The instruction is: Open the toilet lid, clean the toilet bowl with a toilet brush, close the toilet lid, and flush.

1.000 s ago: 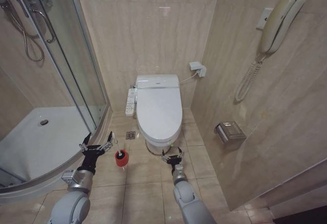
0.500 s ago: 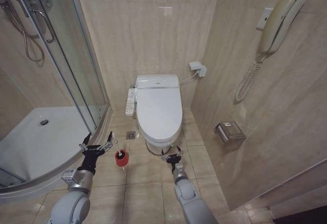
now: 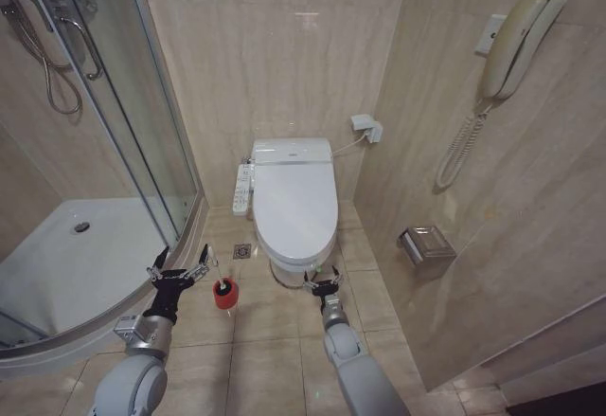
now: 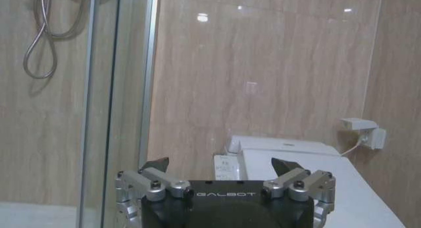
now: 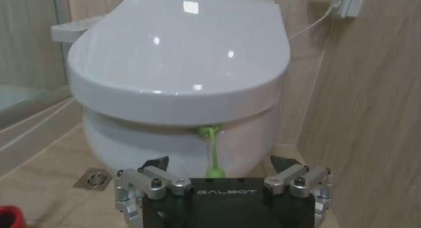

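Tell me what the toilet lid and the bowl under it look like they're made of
The toilet lid looks like glossy white plastic: smooth, thin-edged, with sharp light reflections. The toilet bowl below looks like glazed white ceramic, thicker and rounded with a softer sheen, though the look alone can't confirm it.

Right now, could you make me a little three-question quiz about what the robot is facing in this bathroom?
1. True or false: the lid is raised.
2. Which gripper is nearer the toilet's front? A) left gripper B) right gripper
3. Fill in: the brush stands in a ____ holder on the floor.

Key:
1. False. The lid lies shut over the bowl.
2. B. The right gripper, fingers open, sits just before the bowl's front; the left, also open, hovers off to the side near the brush.
3. Red.
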Controlling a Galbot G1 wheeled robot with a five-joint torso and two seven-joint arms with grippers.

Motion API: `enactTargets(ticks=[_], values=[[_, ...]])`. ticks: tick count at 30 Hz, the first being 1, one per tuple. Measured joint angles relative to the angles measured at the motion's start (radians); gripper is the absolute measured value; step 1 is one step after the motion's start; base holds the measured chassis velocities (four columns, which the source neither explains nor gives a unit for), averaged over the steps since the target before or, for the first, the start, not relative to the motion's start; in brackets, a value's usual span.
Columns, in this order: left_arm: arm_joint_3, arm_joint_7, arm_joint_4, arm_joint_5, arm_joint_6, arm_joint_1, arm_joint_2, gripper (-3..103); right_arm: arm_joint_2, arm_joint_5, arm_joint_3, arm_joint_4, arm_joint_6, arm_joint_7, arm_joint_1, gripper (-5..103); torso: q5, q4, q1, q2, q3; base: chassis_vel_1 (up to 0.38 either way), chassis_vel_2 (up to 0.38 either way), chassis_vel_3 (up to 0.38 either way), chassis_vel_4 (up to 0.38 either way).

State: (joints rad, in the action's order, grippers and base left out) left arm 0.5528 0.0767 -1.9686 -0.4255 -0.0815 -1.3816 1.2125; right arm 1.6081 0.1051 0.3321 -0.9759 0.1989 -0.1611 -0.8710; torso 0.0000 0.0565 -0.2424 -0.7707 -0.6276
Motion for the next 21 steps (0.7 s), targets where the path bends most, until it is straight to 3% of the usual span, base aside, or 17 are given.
enactTargets(ticks=[21], values=[[0.000,0.000,0.000,0.000,0.000,0.000,0.000,100,0.000,-0.001,0.005,0.023,0.001,0.001,0.018,100,0.0000,0.0000,0.000,0.000,0.000,0.000,0.000,0.000,0.000]])
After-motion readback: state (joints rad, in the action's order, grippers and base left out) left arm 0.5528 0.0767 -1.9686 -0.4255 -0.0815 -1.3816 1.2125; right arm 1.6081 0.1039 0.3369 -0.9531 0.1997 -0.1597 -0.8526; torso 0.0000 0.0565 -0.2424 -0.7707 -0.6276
